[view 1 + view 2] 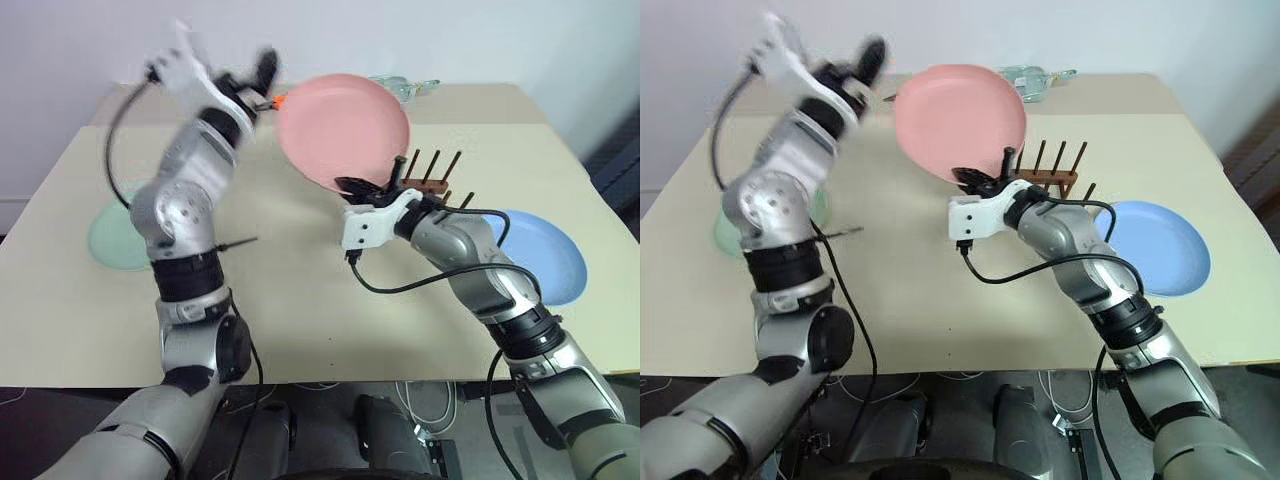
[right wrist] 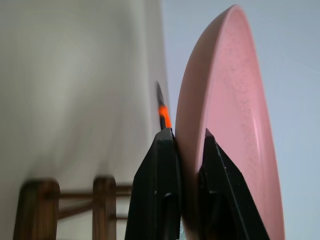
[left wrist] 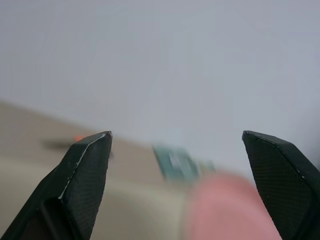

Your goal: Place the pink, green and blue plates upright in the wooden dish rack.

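The pink plate (image 1: pixel 343 128) is held up on edge above the table, its face tilted toward me. My right gripper (image 1: pixel 357 187) is shut on its lower rim, one finger on each face (image 2: pixel 189 132). Just behind that hand stands the wooden dish rack (image 1: pixel 432 176), its dark pegs upright. My left gripper (image 1: pixel 258 80) is raised to the left of the pink plate, open and apart from it, with nothing between its fingers (image 3: pixel 90 165). The green plate (image 1: pixel 108 240) lies flat at the table's left, partly hidden by my left arm. The blue plate (image 1: pixel 545 255) lies flat at the right.
A clear green dustpan (image 1: pixel 402 88) lies at the table's back edge. A thin dark tool with an orange-and-black handle (image 1: pixel 281 99) sits behind the pink plate. A black cable (image 1: pixel 420 285) loops from my right wrist over the beige table (image 1: pixel 320 320).
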